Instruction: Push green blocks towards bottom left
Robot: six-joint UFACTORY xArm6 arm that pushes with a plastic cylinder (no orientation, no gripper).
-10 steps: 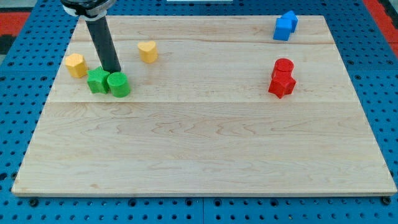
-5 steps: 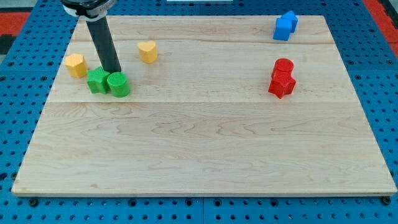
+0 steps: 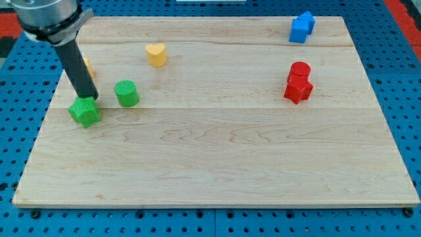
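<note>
— So, where do you stand right now?

— Your tip point(image 3: 91, 99) sits against the upper side of the green star-shaped block point(image 3: 85, 112), near the board's left edge. It is a bare rod, so it grips nothing; it only leans on that block. The green cylinder point(image 3: 126, 93) lies apart, up and to the view's right of it.

— How should you carry this push?

— Keep the rod behind the block's middle, on its upper-right side, so it slides down and left instead of spinning off. The wooden board point(image 3: 217, 164) has open surface below, but the left edge is close, so aim more downward than sideways, I think.

— And the cylinder?

— You will likely need to go round behind it, from the view's top right. A round block probably rolls off a glancing touch, so meet it squarely.

— Anything in the way?

— A yellow block point(image 3: 86, 64) peeks from behind the rod; the other yellow block point(image 3: 156, 54), red blocks point(image 3: 298, 82) and blue block point(image 3: 302, 27) sit well clear.
</note>
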